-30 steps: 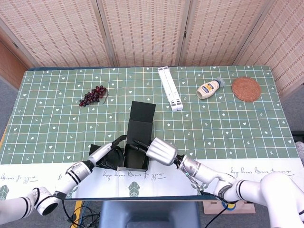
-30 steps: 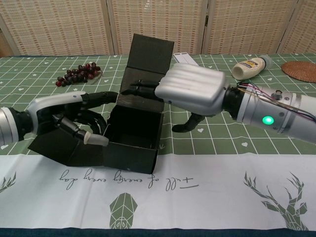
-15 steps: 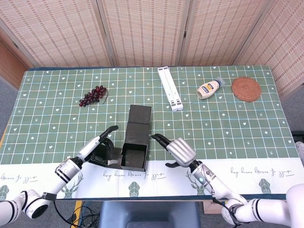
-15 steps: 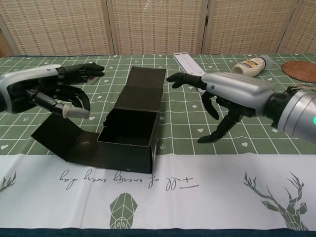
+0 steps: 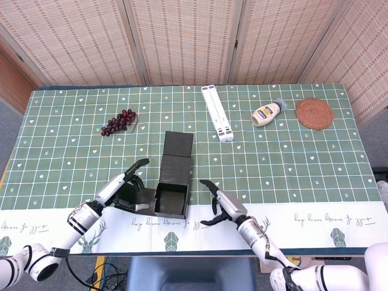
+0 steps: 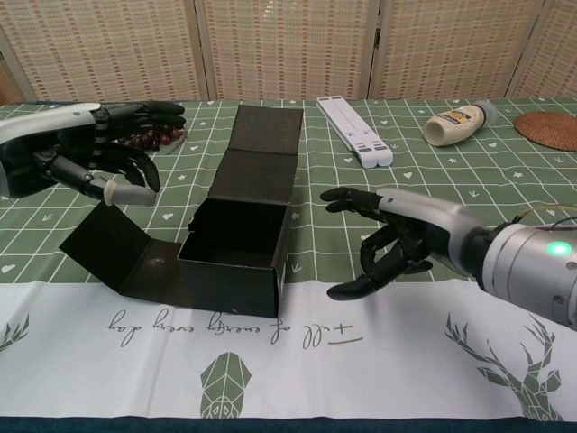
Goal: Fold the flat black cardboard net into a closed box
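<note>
Desk (image 5: pixel 303 170), green checked cloth with a white printed border along the near edge.

Left hand (image 6: pixel 99 144) (image 5: pixel 124 182): raised above the desk at the near left, fingers spread apart, holding nothing; it hangs over the box's side flap without touching it.

Grapes (image 5: pixel 119 121): dark red bunch, far left of centre, lying on the cloth well apart from the box.

Black cardboard box (image 6: pixel 239 244) (image 5: pixel 171 197): centre of the desk, near the front edge, partly folded. Four walls stand upright around an open cavity. One side flap (image 6: pixel 108 253) slopes outward and down to the left. The lid panel (image 6: pixel 261 149) stands raised at the back of the box, rising above the walls.

Right hand (image 6: pixel 397 248) (image 5: pixel 221 206): just right of the box, apart from it, fingers loosely curved and separated, holding nothing.

White folding stand (image 5: pixel 217 112): far centre, lying flat.

Squeeze bottle (image 5: pixel 267 113): on its side, right of the stand.

Woven coaster (image 5: pixel 314 113): round, brown, far right.
</note>
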Action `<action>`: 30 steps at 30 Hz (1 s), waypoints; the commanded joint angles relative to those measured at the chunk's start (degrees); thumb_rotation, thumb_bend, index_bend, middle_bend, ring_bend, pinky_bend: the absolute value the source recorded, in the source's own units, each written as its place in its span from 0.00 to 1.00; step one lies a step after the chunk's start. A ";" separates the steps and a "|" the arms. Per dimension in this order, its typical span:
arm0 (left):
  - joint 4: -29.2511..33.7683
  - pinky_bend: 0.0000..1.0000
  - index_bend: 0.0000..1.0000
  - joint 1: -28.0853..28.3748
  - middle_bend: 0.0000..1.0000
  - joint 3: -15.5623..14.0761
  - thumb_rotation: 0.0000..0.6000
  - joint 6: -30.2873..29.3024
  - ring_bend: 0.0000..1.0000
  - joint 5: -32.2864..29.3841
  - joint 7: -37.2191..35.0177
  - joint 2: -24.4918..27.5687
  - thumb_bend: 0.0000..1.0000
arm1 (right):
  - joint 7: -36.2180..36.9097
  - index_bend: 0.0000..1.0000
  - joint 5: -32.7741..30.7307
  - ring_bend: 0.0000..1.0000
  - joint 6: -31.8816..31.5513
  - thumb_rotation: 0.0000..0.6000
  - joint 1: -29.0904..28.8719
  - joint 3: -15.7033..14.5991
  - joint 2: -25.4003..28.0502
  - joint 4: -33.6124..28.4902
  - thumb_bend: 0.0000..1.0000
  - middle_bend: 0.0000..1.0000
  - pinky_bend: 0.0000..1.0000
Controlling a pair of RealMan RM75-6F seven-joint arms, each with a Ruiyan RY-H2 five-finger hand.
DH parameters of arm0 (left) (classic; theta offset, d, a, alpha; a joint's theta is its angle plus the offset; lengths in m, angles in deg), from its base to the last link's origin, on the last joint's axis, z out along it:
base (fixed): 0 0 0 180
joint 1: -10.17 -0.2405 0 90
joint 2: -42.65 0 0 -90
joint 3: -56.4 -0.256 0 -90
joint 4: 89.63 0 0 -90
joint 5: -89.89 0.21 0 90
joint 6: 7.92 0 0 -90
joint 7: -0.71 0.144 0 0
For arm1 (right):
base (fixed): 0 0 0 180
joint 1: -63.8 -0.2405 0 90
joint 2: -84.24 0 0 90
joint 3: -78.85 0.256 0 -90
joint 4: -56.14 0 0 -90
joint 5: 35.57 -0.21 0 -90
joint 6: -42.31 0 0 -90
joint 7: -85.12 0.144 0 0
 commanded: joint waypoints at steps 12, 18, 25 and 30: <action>1.36 0.46 0.00 -1.23 0.00 0.11 1.00 -2.11 0.42 1.07 -0.27 1.82 0.12 | -5.54 0.00 -9.82 0.66 0.69 1.00 -4.38 5.63 -11.66 6.55 0.00 0.00 1.00; 1.57 0.46 0.00 -1.77 0.00 0.19 1.00 -3.23 0.42 1.54 -1.00 2.39 0.12 | -6.97 0.00 -10.22 0.66 0.33 1.00 -5.78 7.17 -15.52 10.30 0.00 0.01 1.00; 1.73 0.46 0.00 -2.59 0.00 0.49 1.00 -4.82 0.42 1.69 -1.41 2.53 0.12 | -6.10 0.00 -8.91 0.66 -0.45 1.00 -6.63 9.40 -21.00 16.62 0.10 0.10 1.00; 1.56 0.46 0.06 -4.81 0.00 2.50 1.00 -9.31 0.42 -0.16 -0.27 0.87 0.12 | -4.83 0.04 -7.38 0.69 -1.83 1.00 -6.72 11.16 -24.48 21.24 0.28 0.24 1.00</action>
